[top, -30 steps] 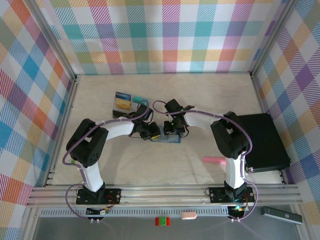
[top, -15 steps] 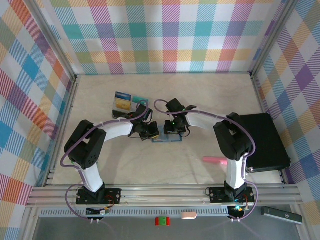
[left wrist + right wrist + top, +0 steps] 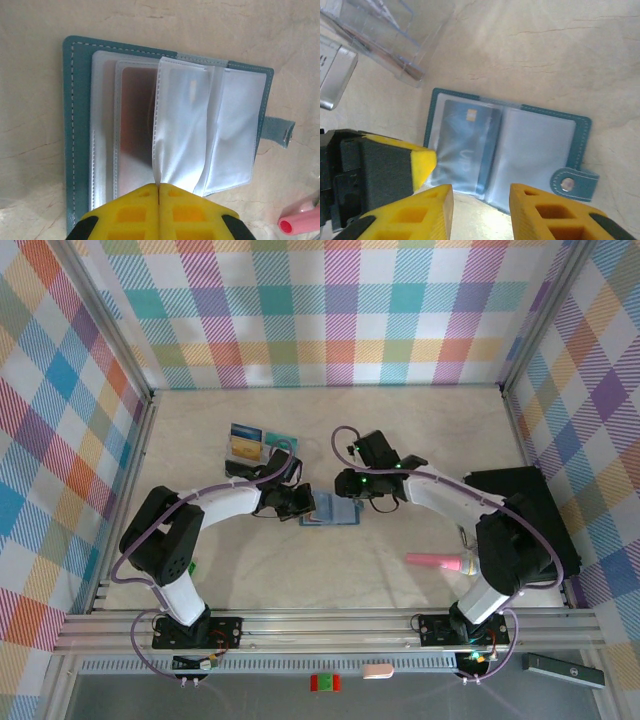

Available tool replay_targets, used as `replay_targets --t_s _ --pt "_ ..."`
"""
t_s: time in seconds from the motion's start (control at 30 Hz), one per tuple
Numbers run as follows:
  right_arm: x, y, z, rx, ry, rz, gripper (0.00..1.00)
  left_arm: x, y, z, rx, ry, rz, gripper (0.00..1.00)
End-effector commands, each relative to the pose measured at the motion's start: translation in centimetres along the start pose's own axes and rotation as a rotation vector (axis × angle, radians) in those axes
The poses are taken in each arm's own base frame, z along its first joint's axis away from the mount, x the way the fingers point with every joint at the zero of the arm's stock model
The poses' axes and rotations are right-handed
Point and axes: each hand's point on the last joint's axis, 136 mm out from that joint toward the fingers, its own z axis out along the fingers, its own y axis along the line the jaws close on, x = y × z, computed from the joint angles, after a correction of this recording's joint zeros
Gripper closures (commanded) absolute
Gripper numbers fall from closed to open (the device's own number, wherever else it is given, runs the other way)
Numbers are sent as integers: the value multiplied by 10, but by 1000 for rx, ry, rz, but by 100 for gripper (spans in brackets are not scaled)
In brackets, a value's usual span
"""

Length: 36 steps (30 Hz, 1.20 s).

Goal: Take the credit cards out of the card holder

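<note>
Teal card holder (image 3: 535, 150) open flat, one grey-blue credit card (image 3: 465, 145) in a sleeve.

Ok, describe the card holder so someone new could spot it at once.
Start at the big black box on the right of the beige table and move left to the table's middle. The card holder lies open there: a teal booklet with clear sleeves and a snap tab, unlike the coloured cards further back.

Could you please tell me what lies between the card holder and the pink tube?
Bare tabletop separates the card holder from the pink tube, as the top external view shows.
</note>
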Motion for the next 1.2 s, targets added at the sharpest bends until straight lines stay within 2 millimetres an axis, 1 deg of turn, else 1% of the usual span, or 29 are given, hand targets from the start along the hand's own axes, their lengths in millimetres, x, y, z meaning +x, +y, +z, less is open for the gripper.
replay_targets --t_s 0.0,0.13,0.23,0.4,0.5,0.6,0.7,0.8,0.93,1.07,1.17 --pt "-14 -3 -11 -10 -82 24 65 6 -12 2 65 22 10 88" --pt "-19 -5 -20 -18 -131 32 65 5 -23 5 125 28 0 78" --pt "-24 -8 -28 -22 -167 36 65 3 -39 4 197 31 -5 72" --pt "-29 -16 -39 -17 -220 54 65 6 -61 7 279 52 -11 65" --pt "-30 -22 -44 -12 -242 63 65 7 -73 10 314 59 -14 64" --pt "-30 -25 -47 -10 -251 67 65 11 -80 18 294 75 -7 61" --pt "-29 -26 -47 -11 -250 73 65 11 -79 24 276 73 -10 57" --pt "-28 -27 -47 -11 -248 75 65 9 -76 24 254 61 -10 54" --pt "-27 -27 -48 -10 -248 71 65 1 -72 13 237 17 -15 49" --pt "-27 -25 -48 -21 -240 58 65 -9 -53 0 185 -41 -46 47" --pt "-24 -18 -43 -55 -205 51 67 -15 -37 -9 145 -82 -75 46"
